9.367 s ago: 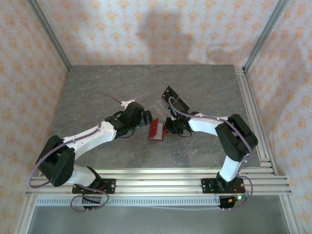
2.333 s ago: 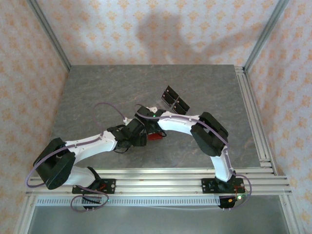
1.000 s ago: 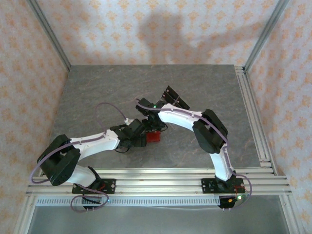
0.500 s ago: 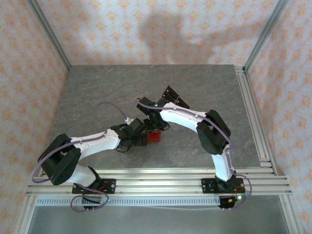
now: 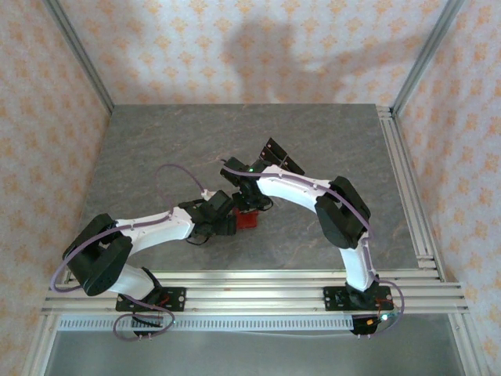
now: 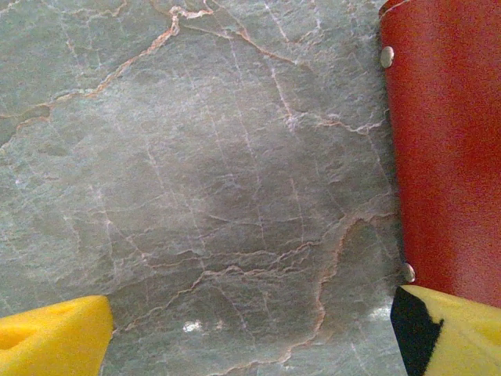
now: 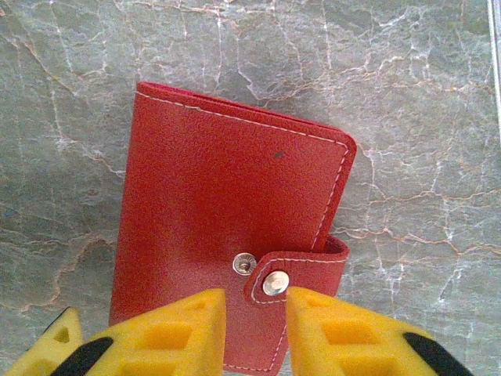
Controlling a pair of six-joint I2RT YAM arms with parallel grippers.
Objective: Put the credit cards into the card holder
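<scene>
Bench: a matt grey stone-look slab, veined with pale and rusty cracks. Its far part and whole left side lie bare, so I have room there.
Edges: ribbed aluminium rails run down the right side and across the near edge. Cream walls with an orange pattern close the left, far and right sides.
Card holder: a small red square fold-over card holder of grained leather-look material with pale stitching. It lies flat and closed near the middle of the bench, between my two wrists.
Snap tab: a short red strap with a rounded end, folded over from the holder's right edge. It carries one metal stud, and a second stud sits just beside it on the cover.
Right tool: narrow, with yellow foam pads standing either side of the tab's studded end. Whether they pinch the tab I cannot tell. From above, my right tool sits over the holder's far part.
Left tool: wide, low over bare stone just left of the holder. One yellow wedge pad is at the holder's riveted edge; touching or just short, I cannot tell. The other pad is well apart from it.
Black cards: flat dark rectangles just beyond my right arm, apart from the holder.
</scene>
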